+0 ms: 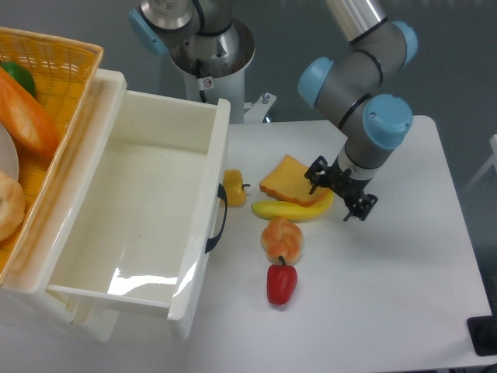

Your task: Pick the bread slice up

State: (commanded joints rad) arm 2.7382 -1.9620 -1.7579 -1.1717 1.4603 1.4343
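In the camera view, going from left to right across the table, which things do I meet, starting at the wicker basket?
Wicker basket → white drawer → yellow pepper → bread slice → pincer. The banana, knotted bun and red pepper overlap this stretch sideways, so I leave them out.

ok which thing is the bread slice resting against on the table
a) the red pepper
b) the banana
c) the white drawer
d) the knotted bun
b: the bread slice lies with its lower edge against the banana, while the red pepper, the knotted bun and the white drawer all sit apart from it.
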